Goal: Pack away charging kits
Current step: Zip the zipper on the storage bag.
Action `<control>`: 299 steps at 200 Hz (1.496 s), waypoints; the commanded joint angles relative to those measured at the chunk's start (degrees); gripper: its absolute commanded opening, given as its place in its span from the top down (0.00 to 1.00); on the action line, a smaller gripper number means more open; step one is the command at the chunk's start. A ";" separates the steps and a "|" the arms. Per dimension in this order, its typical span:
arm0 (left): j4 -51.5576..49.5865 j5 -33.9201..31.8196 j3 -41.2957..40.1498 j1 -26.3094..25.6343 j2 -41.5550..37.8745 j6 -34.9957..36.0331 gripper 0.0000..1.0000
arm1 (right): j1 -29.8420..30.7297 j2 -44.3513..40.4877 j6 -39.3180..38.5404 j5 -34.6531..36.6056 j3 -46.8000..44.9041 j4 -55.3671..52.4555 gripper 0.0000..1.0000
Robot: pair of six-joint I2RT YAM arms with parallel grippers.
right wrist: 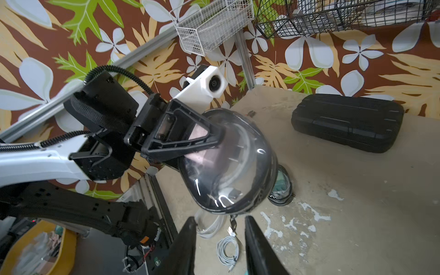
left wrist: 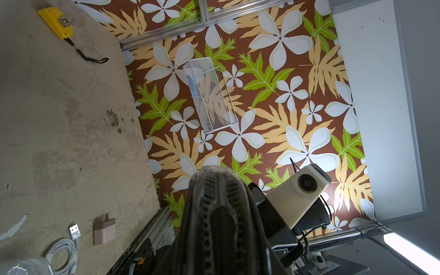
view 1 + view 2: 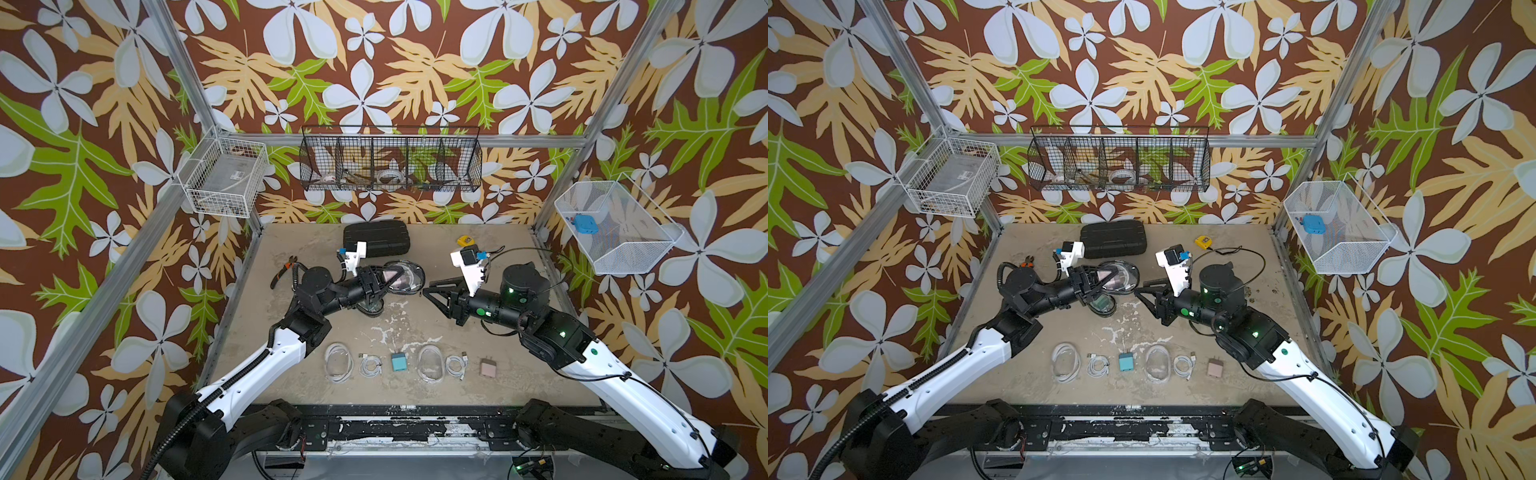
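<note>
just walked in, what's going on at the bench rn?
The left gripper is clamped on a black-rimmed oval case, held above the table. The right gripper is open and empty beside it. A second black-rimmed case sits on the table below. Two clear cases, two coiled cables, a teal plug and a pink plug lie unpacked in front.

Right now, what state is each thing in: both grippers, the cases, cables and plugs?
left gripper: shut on held black-rimmed case
held black-rimmed case: off the table, something pink inside
other black-rimmed case: on table, something teal inside
right gripper: open, empty
clear cases: on table, look empty
cables: coiled, loose
teal plug: loose
pink plug: loose
ribbed case: closed
</note>
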 commanded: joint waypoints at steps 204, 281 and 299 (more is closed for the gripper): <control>4.26 2.30 -1.29 0.12 1.41 -4.54 0.85 | 0.95 4.18 -7.20 2.52 -1.33 1.18 0.83; 3.14 3.19 -0.19 0.07 0.54 -4.66 0.85 | 0.93 2.45 -6.91 11.94 -2.62 1.07 1.00; 2.88 3.61 -0.10 0.12 0.45 -4.53 0.85 | 0.97 1.22 -7.27 15.23 -2.95 1.53 1.00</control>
